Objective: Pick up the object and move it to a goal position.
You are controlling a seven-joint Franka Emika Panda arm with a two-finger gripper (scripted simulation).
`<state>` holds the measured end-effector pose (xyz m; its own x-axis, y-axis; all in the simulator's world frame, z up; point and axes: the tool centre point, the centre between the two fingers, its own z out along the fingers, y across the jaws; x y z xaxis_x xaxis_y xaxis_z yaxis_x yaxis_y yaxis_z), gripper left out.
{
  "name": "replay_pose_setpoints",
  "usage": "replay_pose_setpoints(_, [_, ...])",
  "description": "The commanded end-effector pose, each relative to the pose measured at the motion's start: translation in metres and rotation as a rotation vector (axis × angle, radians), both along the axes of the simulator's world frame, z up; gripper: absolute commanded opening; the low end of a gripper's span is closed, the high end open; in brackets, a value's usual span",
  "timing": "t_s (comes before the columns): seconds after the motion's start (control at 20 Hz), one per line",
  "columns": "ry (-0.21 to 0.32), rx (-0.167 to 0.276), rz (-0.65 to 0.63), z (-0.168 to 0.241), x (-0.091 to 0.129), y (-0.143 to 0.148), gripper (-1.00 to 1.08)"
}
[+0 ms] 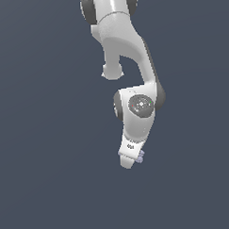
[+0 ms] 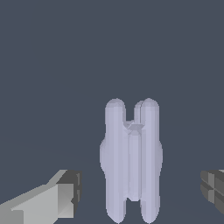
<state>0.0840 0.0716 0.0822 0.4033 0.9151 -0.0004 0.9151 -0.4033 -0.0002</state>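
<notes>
Fingers (image 2: 65,192) flank unmarked lavender object (image 2: 131,159), untouched.

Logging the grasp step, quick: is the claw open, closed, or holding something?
Claw: open, fingers apart on either side of the lavender object, not touching it.

Lighting: even, soft, moderately dim — flat slate-blue backdrop, no cast shadows. Mild highlights on the white arm (image 1: 127,50), upper frame. Render coarse — edges slightly jagged, no blur.
</notes>
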Motion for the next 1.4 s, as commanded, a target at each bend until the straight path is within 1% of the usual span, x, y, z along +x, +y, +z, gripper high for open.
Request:
replay_pose_setpoints(0.0, [0.0, 0.0, 0.0, 0.0, 0.0, 0.0, 1.0])
replay_pose_setpoints(0.25, [0.0, 0.0, 0.001, -0.01, 0.0, 0.0, 1.0])
replay_pose_setpoints(0.6, [0.0, 0.0, 0.005, -0.045, -0.001, 0.0, 1.0])
replay_pose_setpoints(0.9, [0.0, 0.0, 0.005, -0.05, 0.0, 0.0, 1.0])
replay_pose_setpoints(0.95, [0.0, 0.0, 0.005, -0.05, 0.0, 0.0, -1.0])
replay_pose_setpoints(1.35, [0.0, 0.0, 0.005, -0.05, 0.0, 0.0, -1.0])
